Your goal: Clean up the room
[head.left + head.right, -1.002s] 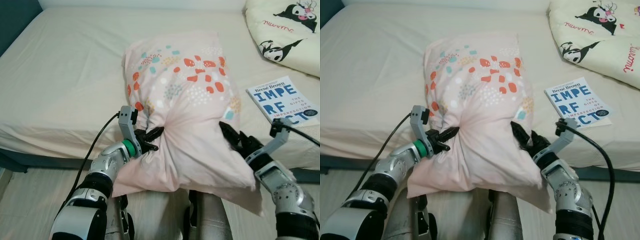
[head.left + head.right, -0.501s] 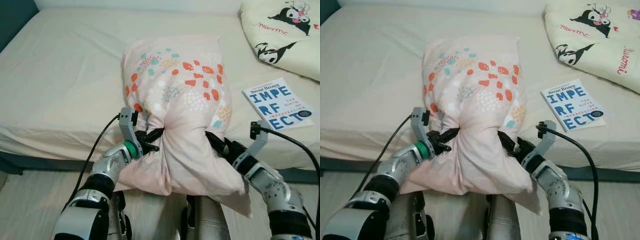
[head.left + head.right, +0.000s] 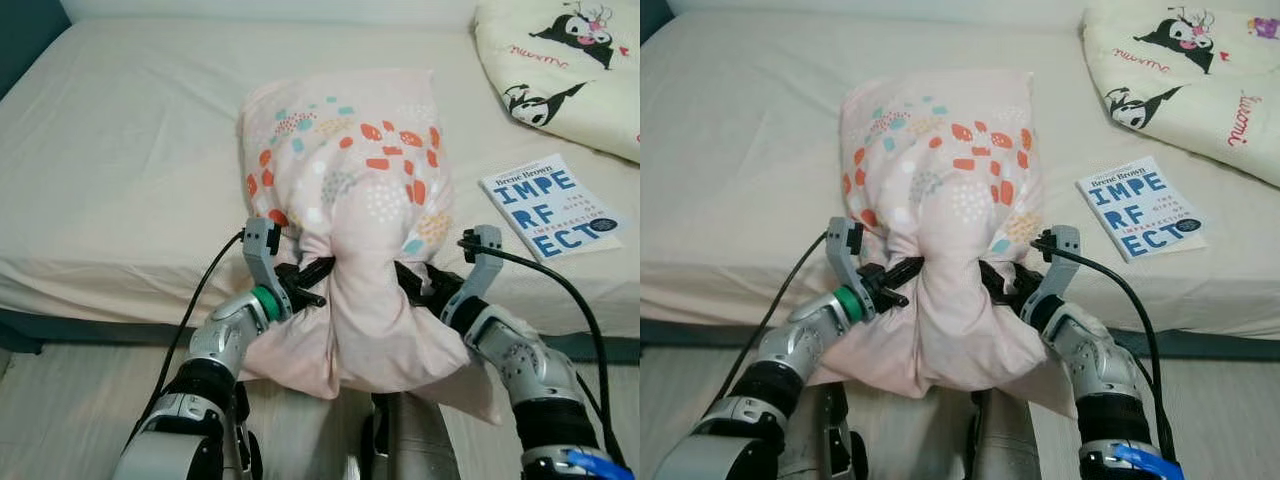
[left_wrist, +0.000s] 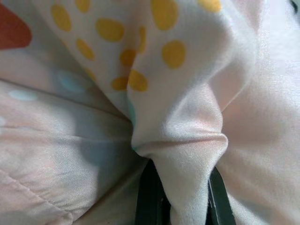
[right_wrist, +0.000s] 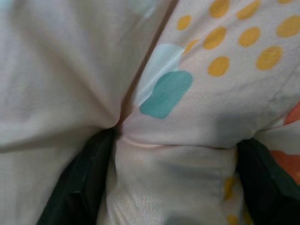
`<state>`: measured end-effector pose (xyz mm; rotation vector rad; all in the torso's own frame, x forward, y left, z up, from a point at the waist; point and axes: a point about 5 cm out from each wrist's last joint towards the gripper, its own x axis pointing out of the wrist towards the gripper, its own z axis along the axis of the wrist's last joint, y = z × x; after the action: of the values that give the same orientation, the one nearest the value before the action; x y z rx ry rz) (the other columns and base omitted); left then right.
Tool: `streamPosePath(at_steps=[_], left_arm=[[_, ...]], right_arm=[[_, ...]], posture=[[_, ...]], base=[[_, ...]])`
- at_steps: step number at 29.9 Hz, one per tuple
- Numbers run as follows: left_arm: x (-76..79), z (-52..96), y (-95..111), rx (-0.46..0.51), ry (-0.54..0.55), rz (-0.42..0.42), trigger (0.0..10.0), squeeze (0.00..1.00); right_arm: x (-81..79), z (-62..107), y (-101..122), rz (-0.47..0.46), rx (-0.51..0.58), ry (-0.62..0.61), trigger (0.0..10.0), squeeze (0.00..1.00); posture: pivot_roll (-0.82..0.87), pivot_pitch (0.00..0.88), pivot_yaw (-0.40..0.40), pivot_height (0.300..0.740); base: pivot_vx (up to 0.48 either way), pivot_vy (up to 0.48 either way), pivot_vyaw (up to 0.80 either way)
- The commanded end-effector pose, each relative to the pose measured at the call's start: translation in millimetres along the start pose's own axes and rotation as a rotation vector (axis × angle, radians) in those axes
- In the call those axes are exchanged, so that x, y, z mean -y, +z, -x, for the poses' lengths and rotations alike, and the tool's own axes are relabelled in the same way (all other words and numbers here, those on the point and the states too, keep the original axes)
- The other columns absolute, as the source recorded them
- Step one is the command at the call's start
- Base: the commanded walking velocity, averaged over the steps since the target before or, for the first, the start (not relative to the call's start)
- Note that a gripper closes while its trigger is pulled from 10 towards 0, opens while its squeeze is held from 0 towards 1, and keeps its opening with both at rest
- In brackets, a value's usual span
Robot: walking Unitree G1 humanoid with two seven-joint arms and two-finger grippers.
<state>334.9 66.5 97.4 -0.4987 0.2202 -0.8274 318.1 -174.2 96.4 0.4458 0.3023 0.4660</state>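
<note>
We are squeezing the pink patterned pillow [image 3: 350, 190] at the bed's [image 3: 130, 160] front edge: our right gripper [image 3: 428, 290] has closed in since a second ago, but only the left gripper [image 3: 305, 282] is clamping a fabric fold, so lifting doesn't look ready yet

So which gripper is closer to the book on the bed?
Right. The right gripper is open against the pillow on the side toward the book; the left gripper pinches the pillow's far side.
</note>
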Motion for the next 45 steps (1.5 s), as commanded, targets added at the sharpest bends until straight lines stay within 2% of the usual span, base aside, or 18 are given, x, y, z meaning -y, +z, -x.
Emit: streamPosePath(at_steps=[1, 7, 14, 18, 25, 26, 27, 29, 31, 34, 45], left_arm=[[19.5, -12.0, -15, -0.057, -0.096, 0.021, 0.0, 0.00], [21.7, -11.9, -15, -0.060, -0.089, -0.007, 0.0, 0.00], [15.5, -4.9, -14, -0.060, -0.026, -0.063, 0.0, 0.00], [13.7, -1.7, -13, -0.060, -0.012, -0.084, 0.0, 0.00], [14.3, 0.7, -9, -0.048, -0.010, -0.118, 0.0, 0.00], [15.1, 1.1, -9, -0.046, -0.009, -0.138, 0.0, 0.00], [15.4, 2.1, -9, -0.053, 0.025, -0.212, 0.0, 0.00], [15.4, 2.1, -9, -0.053, 0.025, -0.212, 0.0, 0.00], [15.5, 3.2, -10, -0.051, 0.042, -0.245, 0.0, 0.00], [16.9, 5.5, -12, -0.044, 0.044, -0.246, 0.0, 0.00], [23.0, 6.8, -14, -0.043, 0.033, -0.279, 0.0, 0.00]], right_arm=[[-18.3, -11.9, -35, -0.032, -0.138, 0.063, 0.0, 0.00], [-15.7, -10.5, -35, -0.056, -0.101, 0.042, 0.0, 0.00], [-14.6, -13.0, -31, -0.058, -0.040, -0.005, 0.0, 0.00], [-15.4, -14.5, -34, -0.032, -0.031, -0.031, 0.0, 0.00], [-19.4, -15.2, -34, -0.052, 0.000, -0.041, 0.0, 0.00], [-19.2, -14.6, -35, -0.044, 0.002, -0.049, 0.0, 0.00], [-16.9, -12.5, -36, -0.010, 0.016, -0.083, 0.0, 0.00], [-16.9, -12.5, -36, -0.010, 0.016, -0.083, 0.0, 0.00], [-13.3, -10.1, -36, 0.049, 0.020, -0.123, 0.0, 0.00], [-10.6, -6.8, -34, 0.079, 0.068, -0.171, 0.0, 0.00], [-14.1, -3.6, -28, 0.124, 0.135, -0.187, 0.0, 0.00]], posture=[[-0.02, 0.128, 0.042, 0.594], [-0.01, 0.119, 0.041, 0.594], [-0.01, 0.105, 0.039, 0.594], [-0.01, 0.098, 0.034, 0.594], [-0.01, 0.084, 0.028, 0.594], [-0.01, 0.084, 0.028, 0.594], [-0.01, 0.084, 0.028, 0.594], [-0.01, 0.084, 0.028, 0.594], [-0.01, 0.075, 0.027, 0.594], [-0.01, 0.066, 0.024, 0.594], [-0.01, 0.065, 0.019, 0.594]], base=[[0.000, 0.000, 0.00], [0.000, 0.000, 0.00], [0.000, 0.000, 0.00], [0.000, 0.000, 0.00], [0.000, 0.000, 0.00], [0.000, 0.000, 0.00], [0.000, 0.000, 0.00], [0.000, 0.000, 0.00], [0.000, 0.000, 0.00], [0.000, 0.000, 0.00], [0.000, 0.000, 0.00]])
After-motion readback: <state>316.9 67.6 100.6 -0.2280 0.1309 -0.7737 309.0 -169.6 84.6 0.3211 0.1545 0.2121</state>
